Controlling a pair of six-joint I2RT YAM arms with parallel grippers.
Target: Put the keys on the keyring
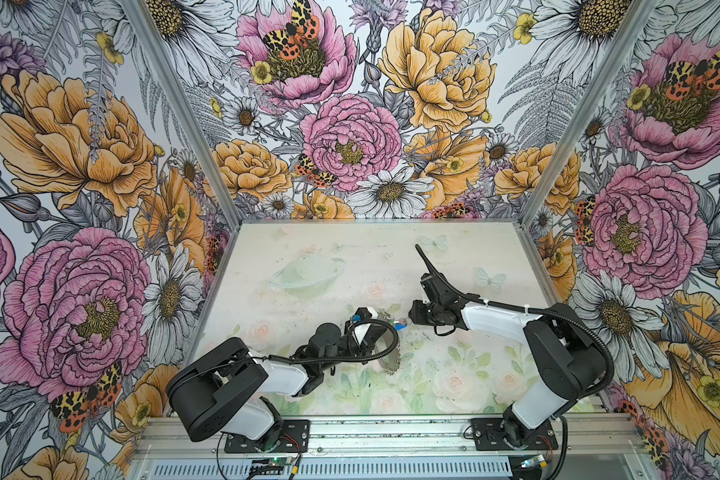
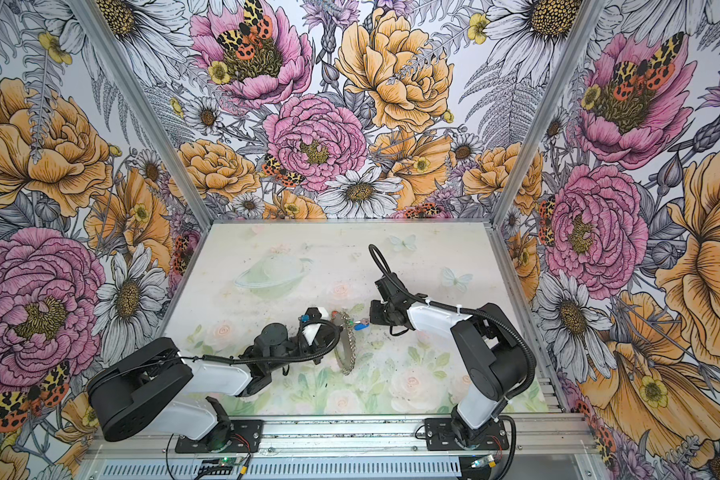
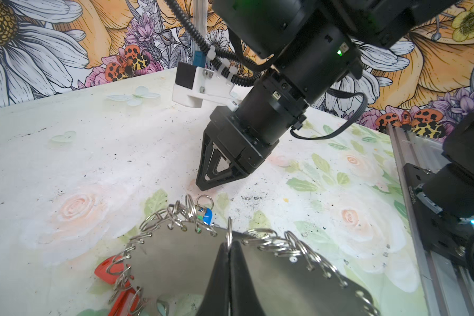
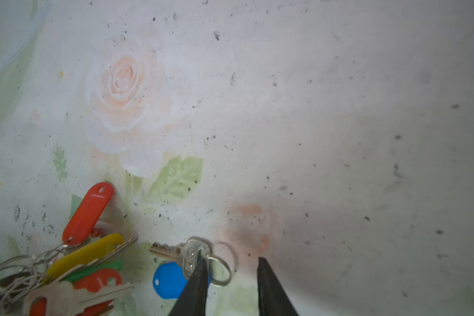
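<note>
The keyring, a flat grey metal hoop rimmed with silver wire loops, stands on edge off the table in both top views. My left gripper is shut on a loop at its rim. Several keys hang from it: red tags, and red, yellow and green tags. A silver key with a blue tag and a split ring lies on the table. My right gripper is open just above it. One of its fingertips overlaps the key's head.
The table is a pale floral mat between flowered walls. An aluminium rail with both arm bases runs along the front edge. The two grippers are close together near the table's middle.
</note>
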